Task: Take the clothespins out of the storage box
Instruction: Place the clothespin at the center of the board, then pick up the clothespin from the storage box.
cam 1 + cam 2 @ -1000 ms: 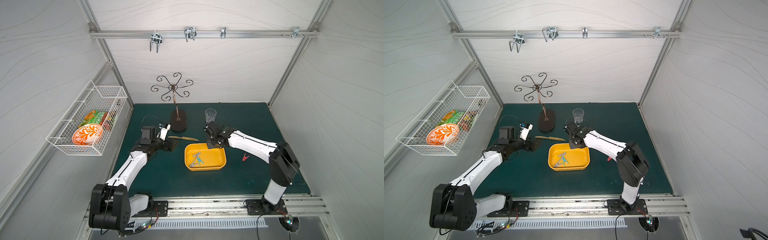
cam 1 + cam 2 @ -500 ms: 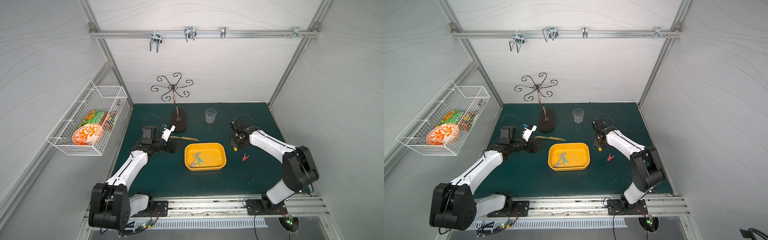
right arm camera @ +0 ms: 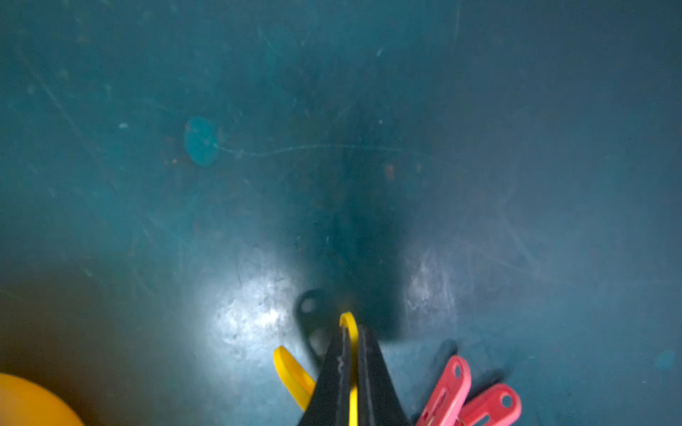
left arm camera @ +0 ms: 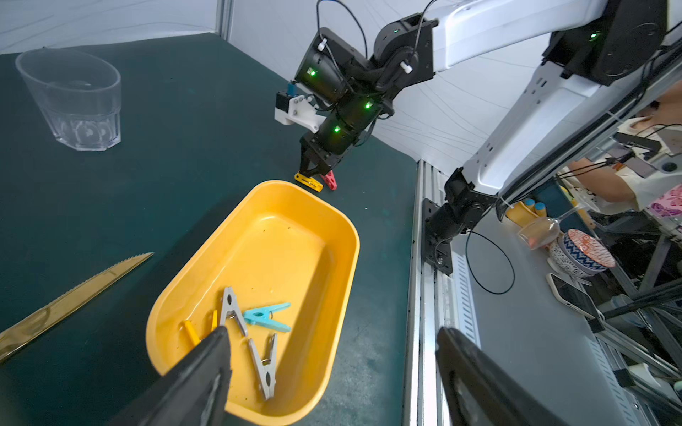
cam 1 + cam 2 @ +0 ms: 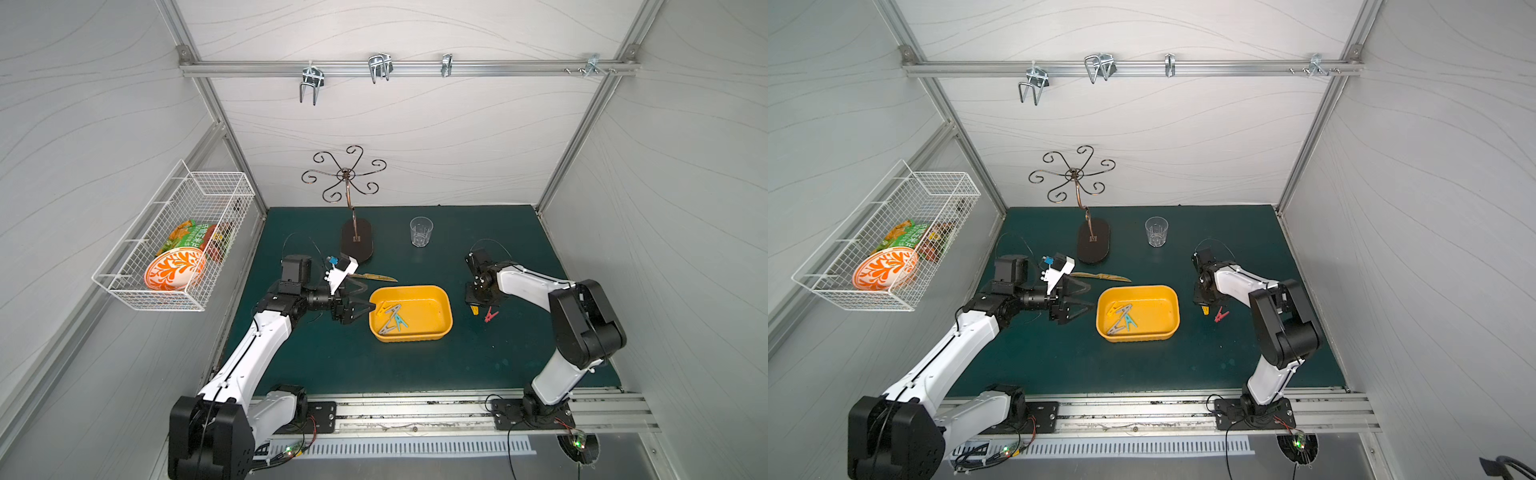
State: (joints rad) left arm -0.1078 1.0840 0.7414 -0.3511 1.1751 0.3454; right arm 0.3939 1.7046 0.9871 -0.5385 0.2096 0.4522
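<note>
Step in hand: set-down. My right gripper, closed tight on a yellow clothespin, is low over the mat right of the storage box, just beside the red clothespin. Next move: release, then lift clear. My left gripper stands wide open and empty at the box's left rim. Four clothespins lie inside.

A yellow-orange storage box, a teal clothespin, two grey clothespins, a yellow clothespin and a red clothespin against the dark green tabletop. An orange bowl with a white leaf pattern, in a white wire basket.
</note>
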